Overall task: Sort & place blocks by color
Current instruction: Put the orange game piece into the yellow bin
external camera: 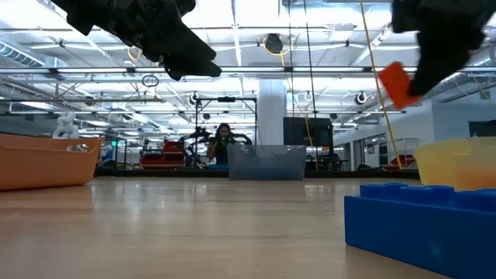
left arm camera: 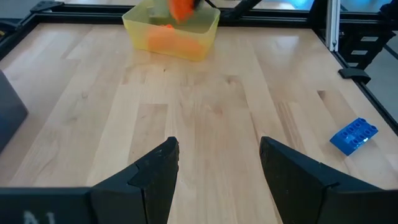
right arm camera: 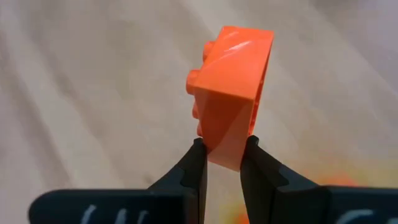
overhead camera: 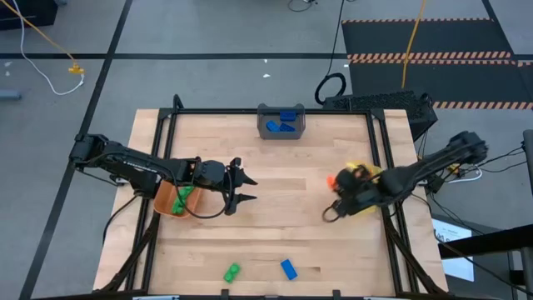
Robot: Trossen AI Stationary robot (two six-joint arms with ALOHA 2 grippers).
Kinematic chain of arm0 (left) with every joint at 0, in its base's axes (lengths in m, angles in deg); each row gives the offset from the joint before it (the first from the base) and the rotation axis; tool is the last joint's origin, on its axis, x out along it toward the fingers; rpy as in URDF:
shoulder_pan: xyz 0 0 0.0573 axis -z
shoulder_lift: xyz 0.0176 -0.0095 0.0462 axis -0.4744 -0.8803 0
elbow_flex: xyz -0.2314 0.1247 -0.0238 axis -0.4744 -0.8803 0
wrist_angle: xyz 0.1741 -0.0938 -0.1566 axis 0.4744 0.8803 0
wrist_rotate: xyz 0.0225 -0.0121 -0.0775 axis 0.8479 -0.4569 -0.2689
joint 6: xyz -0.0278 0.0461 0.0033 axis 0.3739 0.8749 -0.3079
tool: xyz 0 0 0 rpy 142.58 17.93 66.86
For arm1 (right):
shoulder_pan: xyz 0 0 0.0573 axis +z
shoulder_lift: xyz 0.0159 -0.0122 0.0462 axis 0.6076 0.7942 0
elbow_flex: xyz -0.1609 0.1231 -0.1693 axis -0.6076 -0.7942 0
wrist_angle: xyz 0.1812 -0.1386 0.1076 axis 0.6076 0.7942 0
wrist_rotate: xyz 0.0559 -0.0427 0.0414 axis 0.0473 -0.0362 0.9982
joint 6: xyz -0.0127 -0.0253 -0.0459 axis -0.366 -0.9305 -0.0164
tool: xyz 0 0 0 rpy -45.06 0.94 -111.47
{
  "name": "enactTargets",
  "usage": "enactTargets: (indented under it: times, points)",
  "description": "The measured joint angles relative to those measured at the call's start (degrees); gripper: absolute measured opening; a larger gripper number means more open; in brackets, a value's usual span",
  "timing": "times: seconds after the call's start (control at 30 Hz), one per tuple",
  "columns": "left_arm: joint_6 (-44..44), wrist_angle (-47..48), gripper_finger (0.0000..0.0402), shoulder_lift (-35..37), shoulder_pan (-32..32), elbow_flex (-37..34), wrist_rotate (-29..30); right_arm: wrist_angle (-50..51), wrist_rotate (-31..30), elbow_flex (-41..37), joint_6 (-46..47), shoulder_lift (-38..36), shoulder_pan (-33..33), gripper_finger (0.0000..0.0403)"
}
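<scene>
Near edge: green block (overhead camera: pixel 231 272) + blue block (overhead camera: pixel 288 268) lying on table (overhead camera: pixel 283 208), a bit apart.
L gripper (overhead camera: pixel 242 189): mid-table, just beside orange bin (overhead camera: pixel 169 200), fingers spread wide, nothing between them; green pieces in that bin.
R gripper (right arm camera: pixel 222 167): fingers clamped on orange block (right arm camera: pixel 231 102), held up in the air by yellow bin (left arm camera: pixel 171 35).
Far edge: grey bin (overhead camera: pixel 281 122), blue blocks inside.

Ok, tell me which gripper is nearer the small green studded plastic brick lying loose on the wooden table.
Left. The left gripper, open, hangs mid-table beside the orange bin; the right gripper is farther from the green brick.
</scene>
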Motion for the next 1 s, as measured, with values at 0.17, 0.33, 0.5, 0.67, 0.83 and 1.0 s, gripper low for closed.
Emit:
enactTargets:
  times: [0.17,0.33,0.5,0.67,0.83,1.0]
  points:
    - [-0.02,0.13,0.0223,0.0,0.0,0.0,0.01,12.06,-0.98,-0.02,14.07,-6.25,3.43,0.0053]
    - [-0.09,0.43,0.0223,0.0,0.0,0.0,0.03,17.04,1.05,-0.02,19.44,-6.69,5.24,0.0054]
    - [-0.24,0.43,0.0223,0.0,0.0,0.0,0.17,21.81,12.55,-0.02,22.66,-3.92,5.42,0.0054]
    - [-0.26,0.43,0.0223,0.0,0.0,0.0,0.17,23.42,19.46,-0.04,23.05,-0.66,5.49,0.0055]
    - [-0.31,0.43,0.0223,0.0,0.0,0.0,0.17,23.08,19.99,-0.07,22.61,1.24,5.44,0.0069]
    - [-0.46,0.43,0.0223,0.0,0.0,0.0,0.14,23.06,20.04,-0.07,22.68,2.07,5.42,0.0137]
